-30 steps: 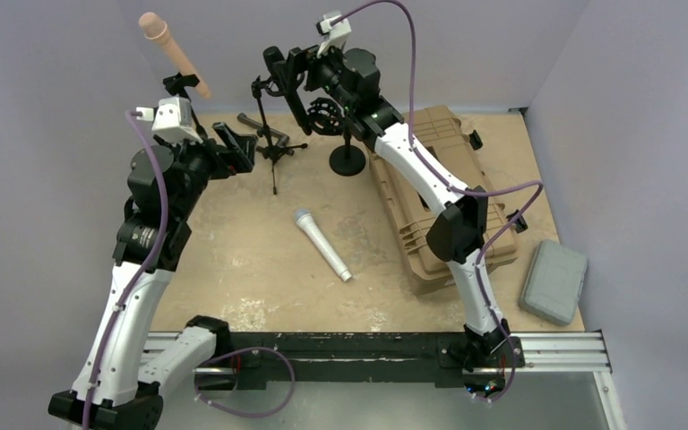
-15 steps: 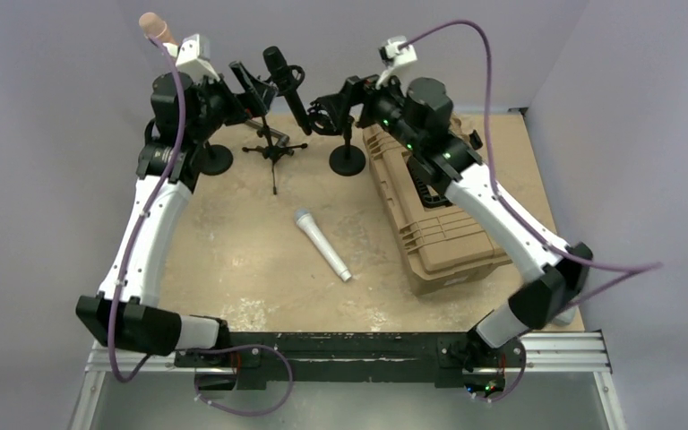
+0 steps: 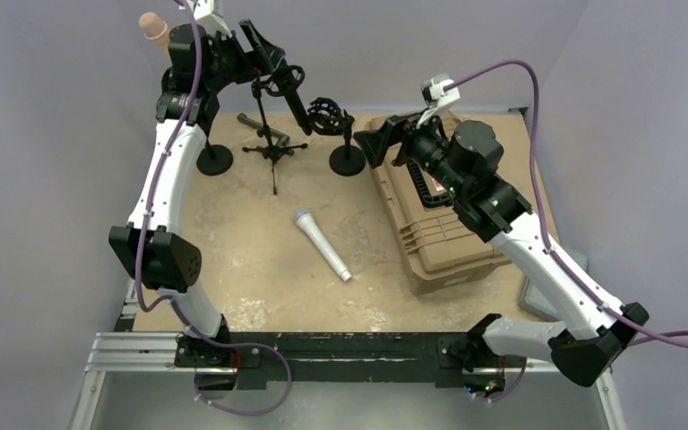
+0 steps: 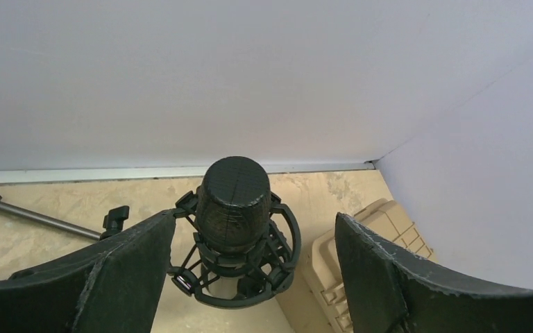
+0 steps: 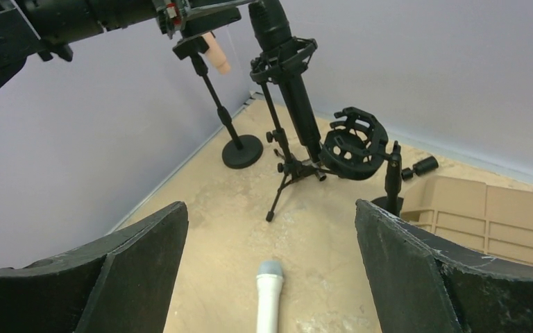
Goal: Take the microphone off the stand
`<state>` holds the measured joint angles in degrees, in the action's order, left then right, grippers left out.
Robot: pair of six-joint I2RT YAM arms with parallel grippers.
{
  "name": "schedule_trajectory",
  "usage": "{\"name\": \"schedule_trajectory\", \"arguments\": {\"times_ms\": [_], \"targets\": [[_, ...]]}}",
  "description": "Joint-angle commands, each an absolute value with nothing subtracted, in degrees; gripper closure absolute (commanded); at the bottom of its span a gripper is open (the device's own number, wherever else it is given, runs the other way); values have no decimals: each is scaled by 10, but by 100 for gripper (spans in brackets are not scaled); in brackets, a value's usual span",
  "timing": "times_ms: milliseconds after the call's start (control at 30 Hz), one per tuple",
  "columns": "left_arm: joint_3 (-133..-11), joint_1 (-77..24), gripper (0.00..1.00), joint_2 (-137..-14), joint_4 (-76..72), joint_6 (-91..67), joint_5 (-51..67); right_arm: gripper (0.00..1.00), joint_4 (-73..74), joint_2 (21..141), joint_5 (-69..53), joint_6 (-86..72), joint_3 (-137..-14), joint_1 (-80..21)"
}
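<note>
Tan worn tabletop (image 3: 251,242), lilac walls (image 3: 502,45). Black mic (image 4: 234,201) in shock mount (image 4: 281,267) sits btwn L gripper (image 4: 254,216) fingers, untouched; jaws wide, empty. R gripper (image 5: 271,204) likewise wide, empty.

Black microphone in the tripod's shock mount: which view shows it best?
Right wrist: the black microphone shows side-on along nearly its whole length. Left wrist gives only its grille head, end-on between the left fingers. Top external shows it small and foreshortened.

Pale lavender walls (image 3: 502,45) enclose a worn, sandy-tan tabletop (image 3: 251,269) under even light.
</note>
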<state>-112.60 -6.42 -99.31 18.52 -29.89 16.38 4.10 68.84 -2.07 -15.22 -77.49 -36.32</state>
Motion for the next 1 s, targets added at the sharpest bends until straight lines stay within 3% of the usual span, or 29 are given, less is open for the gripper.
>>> {"name": "schedule_trajectory", "arguments": {"times_ms": [0, 700, 833, 967], "targets": [[-1151, -61, 18, -1010, 179, -292, 183, 12, 67, 662, -2, -135, -765, -361], [-1126, -85, 39, -1047, 145, -271, 158, 12, 75, 631, 29, -123, -729, -361], [-1135, -89, 48, -1051, 150, -257, 147, 12, 76, 630, 33, -121, -729, -361], [-1158, -93, 65, -1058, 168, -239, 135, 12, 76, 626, 32, -121, -729, -361]]}}
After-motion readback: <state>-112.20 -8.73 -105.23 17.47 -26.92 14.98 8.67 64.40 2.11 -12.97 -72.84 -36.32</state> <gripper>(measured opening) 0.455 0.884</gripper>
